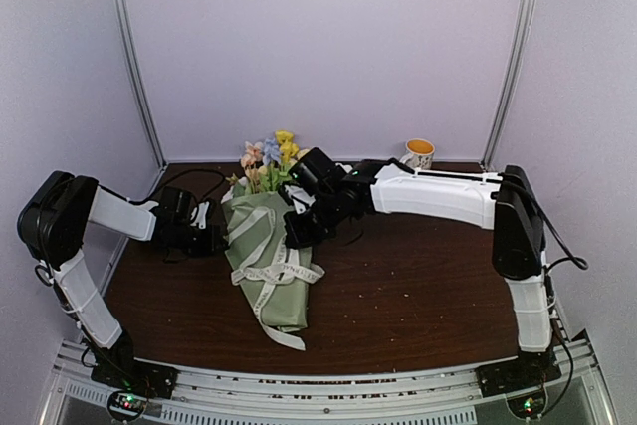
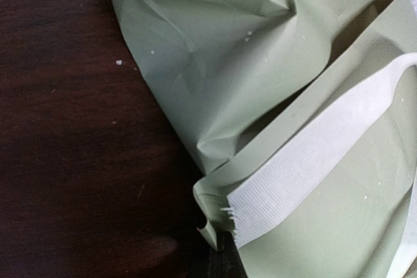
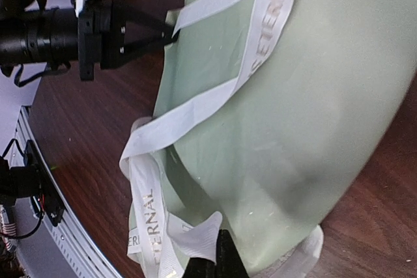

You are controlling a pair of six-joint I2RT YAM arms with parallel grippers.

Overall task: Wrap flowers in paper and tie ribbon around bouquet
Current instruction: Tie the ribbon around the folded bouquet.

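Pinching the ribbon [image 3: 260, 43] end in the left jaws, shut tight and held low at the bouquet's left flank, likely to hold the loop taut. Nipping another stretch in the right jaws, also shut, at the bouquet's [image 1: 261, 266] right flank, seemingly for knotting. Lying mid-table, flowers [image 1: 271, 158] toward the far edge, tip toward the near; loose loops over paper [image 2: 273, 50], no bow yet.
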